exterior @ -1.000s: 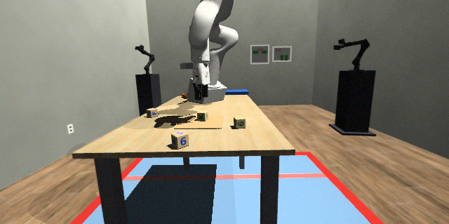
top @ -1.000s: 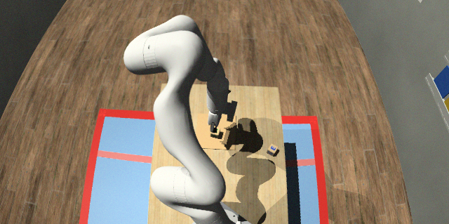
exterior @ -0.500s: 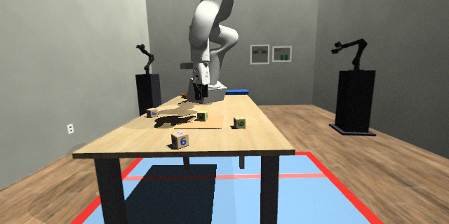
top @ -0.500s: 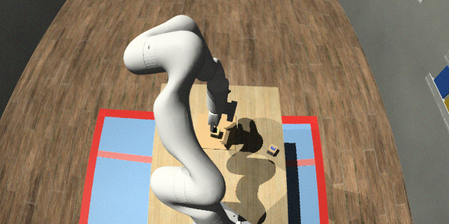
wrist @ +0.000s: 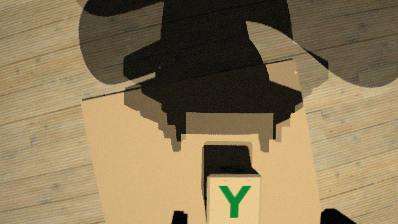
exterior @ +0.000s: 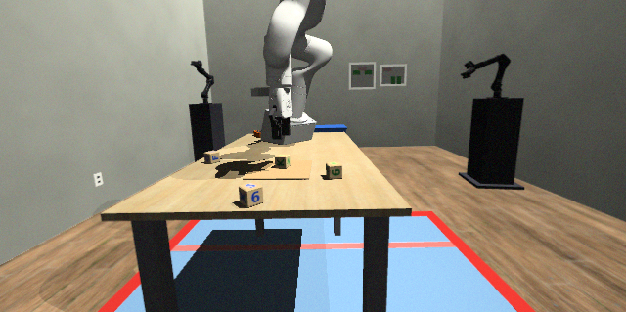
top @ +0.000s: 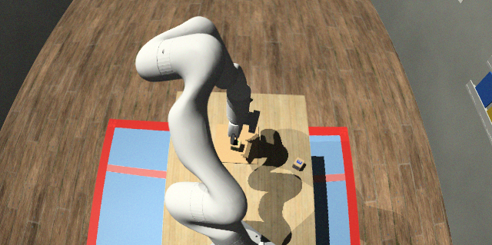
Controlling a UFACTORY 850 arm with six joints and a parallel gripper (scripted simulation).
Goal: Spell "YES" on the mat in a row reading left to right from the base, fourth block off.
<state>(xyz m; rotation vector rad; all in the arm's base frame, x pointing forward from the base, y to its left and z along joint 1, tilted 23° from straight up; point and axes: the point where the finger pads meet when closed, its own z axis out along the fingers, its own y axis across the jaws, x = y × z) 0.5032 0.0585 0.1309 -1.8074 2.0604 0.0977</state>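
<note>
Y block (top: 235,146) (exterior: 282,161) (wrist: 234,200) on mat (top: 231,157) (exterior: 302,173) (wrist: 135,180), below open tool (top: 234,140) (exterior: 281,136) (wrist: 254,217)

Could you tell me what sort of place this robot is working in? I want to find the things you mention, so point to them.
Probably a robotics lab: two small black arms (exterior: 499,69) stand on pedestals (exterior: 496,146), and letter blocks (exterior: 250,196) (wrist: 234,200) lie by the robot.

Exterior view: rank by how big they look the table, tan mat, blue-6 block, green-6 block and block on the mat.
1. Table
2. Tan mat
3. Blue-6 block
Unranked, too alike: green-6 block, block on the mat
</note>
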